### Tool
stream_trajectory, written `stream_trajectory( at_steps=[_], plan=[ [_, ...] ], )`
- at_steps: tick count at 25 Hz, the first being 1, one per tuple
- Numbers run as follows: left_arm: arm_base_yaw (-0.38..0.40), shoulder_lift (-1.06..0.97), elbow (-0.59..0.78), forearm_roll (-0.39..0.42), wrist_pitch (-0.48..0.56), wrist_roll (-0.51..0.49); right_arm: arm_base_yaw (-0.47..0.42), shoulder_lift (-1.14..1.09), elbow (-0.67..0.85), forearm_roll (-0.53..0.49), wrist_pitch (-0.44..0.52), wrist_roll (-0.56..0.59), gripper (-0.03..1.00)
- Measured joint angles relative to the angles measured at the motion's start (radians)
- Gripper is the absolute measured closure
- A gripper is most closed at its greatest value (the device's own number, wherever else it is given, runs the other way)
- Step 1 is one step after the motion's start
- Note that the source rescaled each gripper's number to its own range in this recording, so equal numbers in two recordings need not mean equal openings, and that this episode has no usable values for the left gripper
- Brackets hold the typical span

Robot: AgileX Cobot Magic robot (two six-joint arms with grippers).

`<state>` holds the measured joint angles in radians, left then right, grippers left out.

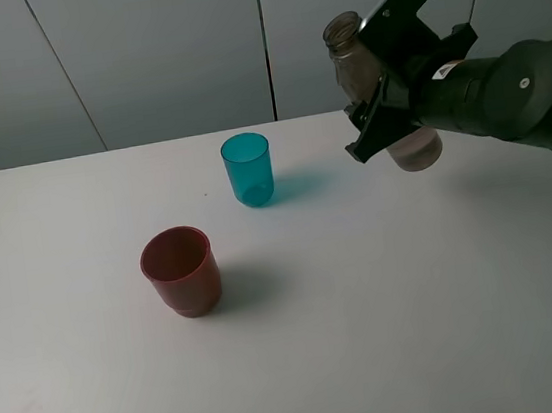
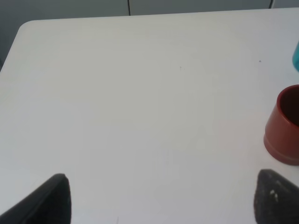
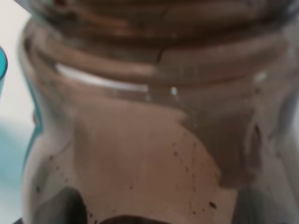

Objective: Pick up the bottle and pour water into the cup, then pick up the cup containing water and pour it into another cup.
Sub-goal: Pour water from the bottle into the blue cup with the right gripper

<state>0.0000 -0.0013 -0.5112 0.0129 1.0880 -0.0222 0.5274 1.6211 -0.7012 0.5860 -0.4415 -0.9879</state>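
Bottle point(image 1: 346, 57), smoky grey-brown and uncapped, held off the table point(image 1: 422, 330) by the right gripper point(image 1: 378, 78). I see the black jaws closed across the middle of its body. The threaded neck shows above them and the rounded base below. The bottle is tilted, with its mouth leaning toward the teal cup point(image 1: 247, 170) and its base pointing away from it. In the exterior view it hangs to the right of that cup and higher than its rim, touching nothing but the jaws.

In the right wrist view the bottle's neck and shoulder point(image 3: 154, 140) fill the picture. Dark specks show on the inner wall, and I cannot make out a water level.

The teal cup stands upright on the table, mouth open. The red-brown cup point(image 1: 180, 272) stands upright nearer the camera than the teal cup and to its left, apart from it.

The left gripper point(image 2: 163, 205) is outside the exterior view. Its own camera shows both fingertips point(image 2: 51, 198) spread wide over bare table, holding nothing. The red-brown cup point(image 2: 282, 130) is near one tip, with a sliver of the teal cup point(image 2: 296, 56) beyond it.
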Motion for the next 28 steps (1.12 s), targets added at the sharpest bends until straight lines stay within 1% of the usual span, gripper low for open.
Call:
stream_trajectory(
  at_steps=[9,13,17,20,24,28],
  plan=[
    [0.000,0.000,0.000,0.000,0.000,0.000,0.002,0.103,-0.127,0.003,0.013,-0.271,0.96],
    [0.000,0.000,0.000,0.000,0.000,0.000,0.032,0.174,-0.202,0.031,0.013,-0.389,0.96],
    [0.000,0.000,0.000,0.000,0.000,0.000,0.055,0.251,-0.272,0.054,0.008,-0.482,0.96],
    [0.000,0.000,0.000,0.000,0.000,0.004,0.064,0.314,-0.311,0.066,-0.032,-0.553,0.96],
    [0.000,0.000,0.000,0.000,0.000,0.004,0.068,0.386,-0.348,0.087,-0.122,-0.656,0.96],
    [0.000,0.000,0.000,0.000,0.000,0.006,0.072,0.427,-0.389,0.088,-0.149,-0.710,0.96]
  ],
)
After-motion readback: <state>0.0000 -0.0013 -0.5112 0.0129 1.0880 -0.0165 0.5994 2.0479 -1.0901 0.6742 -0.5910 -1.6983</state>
